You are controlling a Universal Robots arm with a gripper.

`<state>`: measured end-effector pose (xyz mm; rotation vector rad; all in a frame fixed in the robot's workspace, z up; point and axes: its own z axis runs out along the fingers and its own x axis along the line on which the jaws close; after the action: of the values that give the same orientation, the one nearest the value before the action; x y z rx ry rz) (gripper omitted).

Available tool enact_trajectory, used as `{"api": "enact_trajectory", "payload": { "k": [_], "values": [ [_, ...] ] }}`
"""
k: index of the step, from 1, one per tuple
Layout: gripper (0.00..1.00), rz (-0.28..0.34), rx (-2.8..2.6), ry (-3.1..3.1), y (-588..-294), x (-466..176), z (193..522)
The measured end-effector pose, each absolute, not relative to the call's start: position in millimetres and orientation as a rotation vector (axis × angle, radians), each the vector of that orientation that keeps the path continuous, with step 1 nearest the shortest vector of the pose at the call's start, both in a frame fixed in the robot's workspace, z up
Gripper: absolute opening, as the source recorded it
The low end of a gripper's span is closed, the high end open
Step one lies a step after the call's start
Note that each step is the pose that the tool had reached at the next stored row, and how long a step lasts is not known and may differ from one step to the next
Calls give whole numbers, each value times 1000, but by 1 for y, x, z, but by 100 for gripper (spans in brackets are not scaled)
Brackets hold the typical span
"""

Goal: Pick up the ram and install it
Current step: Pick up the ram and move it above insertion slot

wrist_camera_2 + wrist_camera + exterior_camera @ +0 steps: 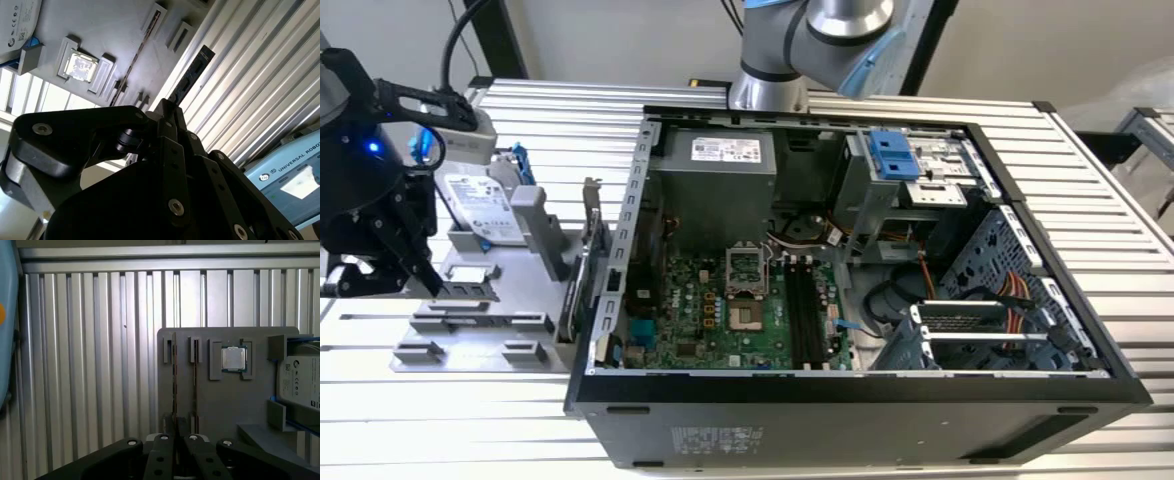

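The ram is a thin dark stick that juts out from between my black fingers in the second wrist view, its free end over the ribbed aluminium table. In the first wrist view the ram stands edge-on over the grey holder and runs down into my fingers. My gripper is shut on it. In the exterior view my gripper hangs above the holder's end at that view's left. The black memory slots lie on the motherboard inside the open computer case.
A second thin stick stands in the holder beside the held one. The holder also carries a processor chip and a silver hard drive. An expansion card stands between holder and case. The arm's base rises behind the case.
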<state>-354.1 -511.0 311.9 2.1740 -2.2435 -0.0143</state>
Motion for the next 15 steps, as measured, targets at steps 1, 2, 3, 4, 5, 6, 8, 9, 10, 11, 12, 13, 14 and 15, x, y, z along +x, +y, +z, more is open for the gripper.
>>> {"api": "enact_trajectory", "payload": {
  "k": [1, 2, 3, 4, 5, 6, 8, 9, 10, 11, 12, 13, 14, 15],
  "values": [
    [0, -14, 2174, -2244, -511, -354, 312],
    [0, -14, 2174, -2244, -511, -354, 313],
    [0, -14, 2174, -2244, -511, -354, 314],
    [0, -14, 2174, -2244, -511, -354, 314],
    [0, -14, 2174, -2244, -511, -354, 315],
    [0, -14, 2174, -2244, -511, -354, 315],
    [0, -14, 2174, -2244, -511, -354, 316],
    [0, -14, 2174, -2244, -511, -354, 317],
    [0, -14, 2174, -2244, -511, -354, 317],
    [0, -14, 2174, -2244, -511, -354, 318],
    [0, -14, 2174, -2244, -511, -354, 318],
    [0, -14, 2174, -2244, -511, -354, 319],
    [0, -14, 2174, -2244, -511, -354, 319],
    [0, -14, 2174, -2244, -511, -354, 320]
  ]
}}
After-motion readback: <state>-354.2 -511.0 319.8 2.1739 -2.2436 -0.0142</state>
